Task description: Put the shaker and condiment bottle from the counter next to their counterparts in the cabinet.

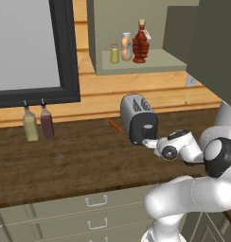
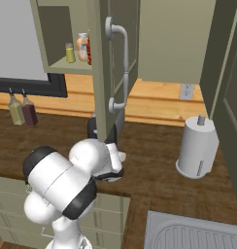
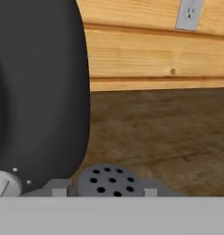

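The shaker's grey cap with its holes (image 3: 109, 180) sits low in the hand view, on the dark wood counter (image 3: 169, 137). My gripper (image 3: 103, 190) is shut on the shaker, a finger tip pressed against each side of the cap. In the left base view my gripper (image 1: 148, 142) is low over the counter (image 1: 75, 160), right beside the toaster, and the shaker is hidden there. The red condiment bottle (image 1: 140, 43) stands on the cabinet shelf (image 1: 160, 60), next to the orange bottle (image 1: 127, 47) and the yellow-green shaker (image 1: 114, 53).
A dark toaster (image 1: 138, 118) stands close on the gripper's left. The open cabinet door (image 2: 113, 68) hangs above the arm. Two bottles (image 1: 39, 124) stand under the window. A paper towel roll (image 2: 197, 146) and a sink (image 2: 188, 233) are at the right.
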Robot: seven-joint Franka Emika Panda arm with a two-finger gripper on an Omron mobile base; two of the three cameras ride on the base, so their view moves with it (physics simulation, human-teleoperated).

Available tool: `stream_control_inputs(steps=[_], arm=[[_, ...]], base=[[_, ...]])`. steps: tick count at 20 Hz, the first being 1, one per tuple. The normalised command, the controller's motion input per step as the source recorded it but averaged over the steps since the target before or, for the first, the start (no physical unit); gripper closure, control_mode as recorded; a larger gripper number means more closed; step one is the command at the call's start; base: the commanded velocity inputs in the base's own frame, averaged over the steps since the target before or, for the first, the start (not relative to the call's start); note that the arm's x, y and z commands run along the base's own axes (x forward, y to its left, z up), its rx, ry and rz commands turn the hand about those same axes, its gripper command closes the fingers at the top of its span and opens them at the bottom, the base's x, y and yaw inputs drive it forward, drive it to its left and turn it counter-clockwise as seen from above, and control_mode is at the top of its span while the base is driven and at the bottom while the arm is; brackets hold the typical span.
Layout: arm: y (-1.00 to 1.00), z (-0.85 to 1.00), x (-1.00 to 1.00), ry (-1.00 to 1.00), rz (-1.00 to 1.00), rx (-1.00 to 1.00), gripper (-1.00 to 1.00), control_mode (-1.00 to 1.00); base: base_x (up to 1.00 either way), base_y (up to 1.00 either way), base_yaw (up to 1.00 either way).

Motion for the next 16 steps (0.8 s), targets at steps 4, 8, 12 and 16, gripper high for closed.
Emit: stream_control_inputs(steps=[4,8,12,16], arm=[[0.03,0.01,-0.49,-0.13,0.01,0.0,1.0,-1.0],[0.22,0.09,-0.58,-0.15,0.05,0.0,1.0,-1.0],[0.36,0.13,-0.51,-0.17,0.09,0.0,1.0,-1.0],[0.32,0.16,-0.45,-0.18,0.09,0.0,1.0,-1.0]], base=[[0.0,0.0,0.0],[0.0,0.0,0.0],[0.0,0.0,0.0],[0.0,0.0,0.0]])
